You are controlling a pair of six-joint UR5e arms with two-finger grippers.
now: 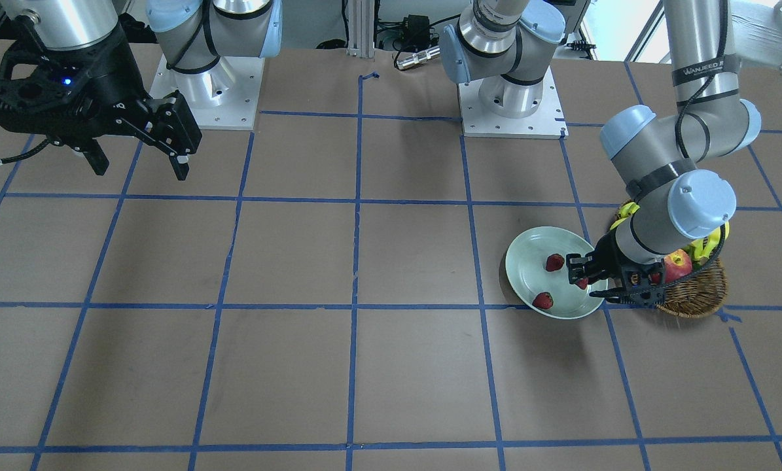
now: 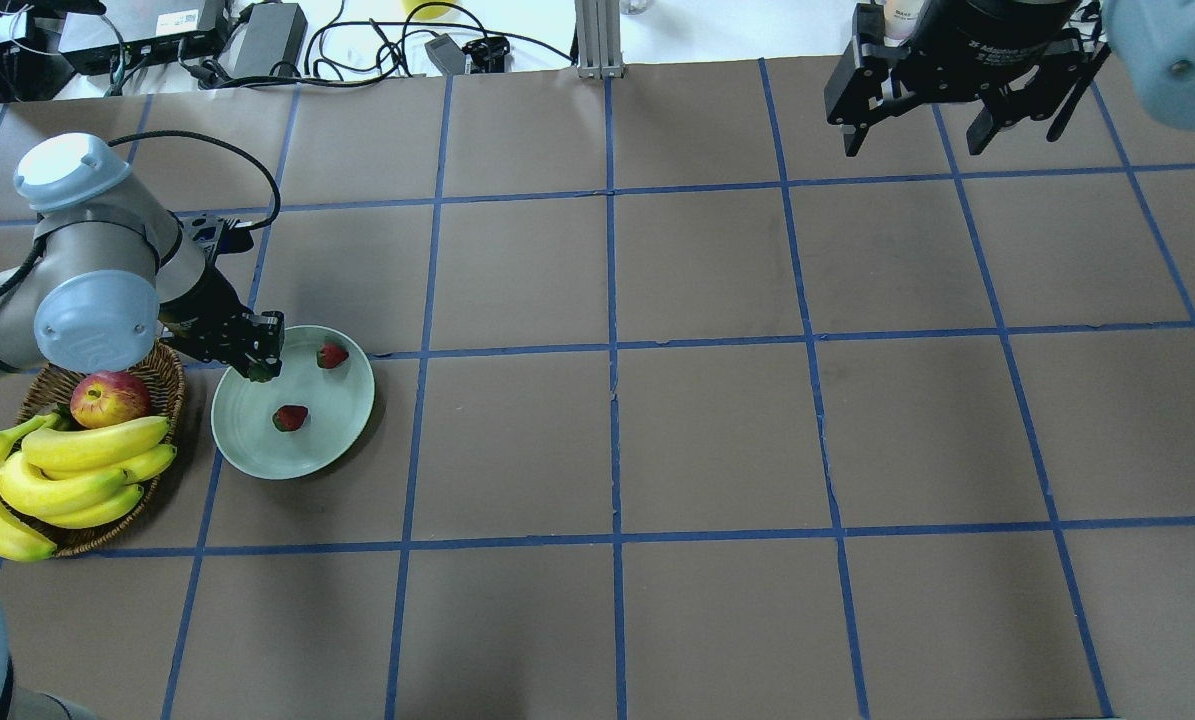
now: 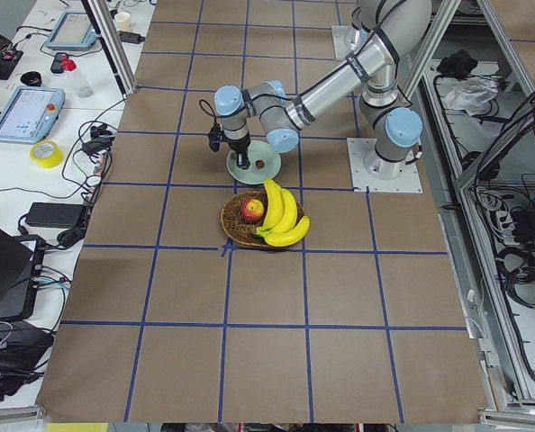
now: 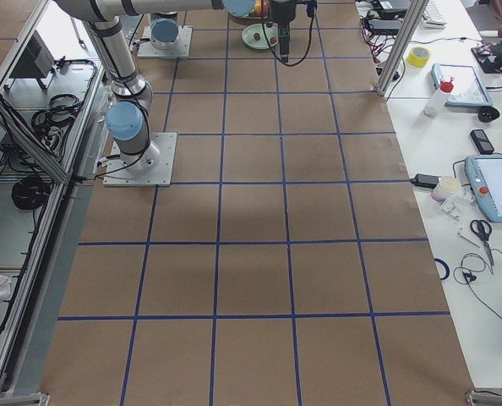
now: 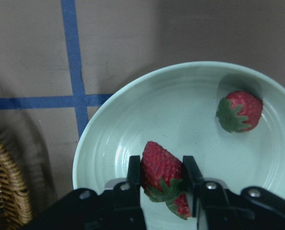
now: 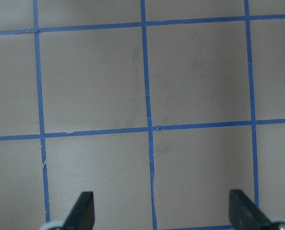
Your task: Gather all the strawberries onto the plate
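Closest to the left wrist camera, the held strawberry (image 5: 159,165) sits between the two black fingers of the left hand (image 5: 162,164), which is clamped on its sides. The tip points away from the lens and the green cap is back near the palm. The berry hangs over the basket side of the plate (image 5: 190,105), inside the rim. Whether it touches the glaze or floats just above it cannot be told from any view.

The two other strawberries (image 1: 555,262) (image 1: 543,300) lie loose in the plate, apart from each other and clear of the fingers. With those two down and the third over the dish, I judge this to be the last delivery, at the point of release.

The next move calls for little. The hand should ease down if there is a gap, then part the fingers so the berry settles on the bare patch rather than rolling toward the rim. After that it should lift straight up, so the fingertips do not catch the rim or nudge the berries already there.

Just beside the plate stands the wicker basket (image 2: 162,375) with an apple (image 2: 109,398) and bananas (image 2: 77,465). The left arm's wrist reaches across it, so the retreat should stay high enough to miss the fruit.

Well apart, over the far side of the worktop (image 2: 697,430), the right hand (image 2: 914,145) hangs with its fingers spread wide and nothing between them. It has no part in this step.
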